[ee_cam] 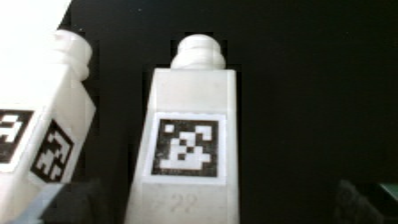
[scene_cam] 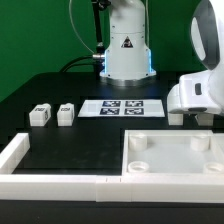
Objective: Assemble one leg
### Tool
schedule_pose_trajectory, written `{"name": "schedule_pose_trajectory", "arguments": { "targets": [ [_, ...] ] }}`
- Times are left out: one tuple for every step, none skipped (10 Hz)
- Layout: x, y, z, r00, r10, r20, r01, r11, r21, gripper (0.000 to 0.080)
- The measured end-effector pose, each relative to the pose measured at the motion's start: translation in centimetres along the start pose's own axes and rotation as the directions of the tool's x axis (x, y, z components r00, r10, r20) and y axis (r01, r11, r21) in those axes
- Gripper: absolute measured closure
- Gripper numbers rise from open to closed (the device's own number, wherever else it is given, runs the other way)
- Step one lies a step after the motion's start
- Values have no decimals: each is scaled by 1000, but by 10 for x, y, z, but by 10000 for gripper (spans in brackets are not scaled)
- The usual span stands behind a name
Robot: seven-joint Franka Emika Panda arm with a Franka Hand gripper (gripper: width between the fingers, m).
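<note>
Large white panel (scene_cam: 170, 160) sits at front, exterior view's right. It has raised rim, and you see only moulded round sockets inside. White L-shaped rail (scene_cam: 22, 158) edges black table (scene_cam: 60, 90) at front, on that view's left. Gripper (scene_cam: 188, 114) hangs low behind panel; fingers are wide apart. Marker board (scene_cam: 120, 107) lies mid-table. Leg (scene_cam: 40, 116) and second leg (scene_cam: 66, 114) sit side by side on table, on that view's left of board. Wrist view shows centred leg (ee_cam: 192, 120), a white block with rounded peg end and tag on face. Neighbour leg (ee_cam: 45, 115) lies just beside, dark gap between.

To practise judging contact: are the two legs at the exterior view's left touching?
Apart. The exterior view shows a strip of dark table between one leg and the other leg.
</note>
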State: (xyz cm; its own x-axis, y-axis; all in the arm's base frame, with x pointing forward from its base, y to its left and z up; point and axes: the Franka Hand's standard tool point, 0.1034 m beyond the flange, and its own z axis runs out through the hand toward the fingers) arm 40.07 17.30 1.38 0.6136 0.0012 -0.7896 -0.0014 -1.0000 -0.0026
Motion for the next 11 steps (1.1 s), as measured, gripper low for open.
{"name": "schedule_pose_trajectory", "arguments": {
  "targets": [
    [0,0,0,1000,0,0,0,1000,0,273],
    [0,0,0,1000,0,0,0,1000,0,409],
    [0,0,0,1000,-1,0,1,1000,0,409],
    [0,0,0,1000,-1,0,1,1000,0,509],
    [0,0,0,1000,-1,0,1,1000,0,509],
    [0,0,0,1000,-1,0,1,1000,0,509],
    [0,0,0,1000,-1,0,1,1000,0,509],
    [0,0,0,1000,-1,0,1,1000,0,509],
    [0,0,0,1000,-1,0,1,1000,0,509],
    [-3,4,-4,1000,-27,12,27,1000,-4,509],
    [-12,20,-38,996,-85,33,85,996,2,508]
  ]
}}
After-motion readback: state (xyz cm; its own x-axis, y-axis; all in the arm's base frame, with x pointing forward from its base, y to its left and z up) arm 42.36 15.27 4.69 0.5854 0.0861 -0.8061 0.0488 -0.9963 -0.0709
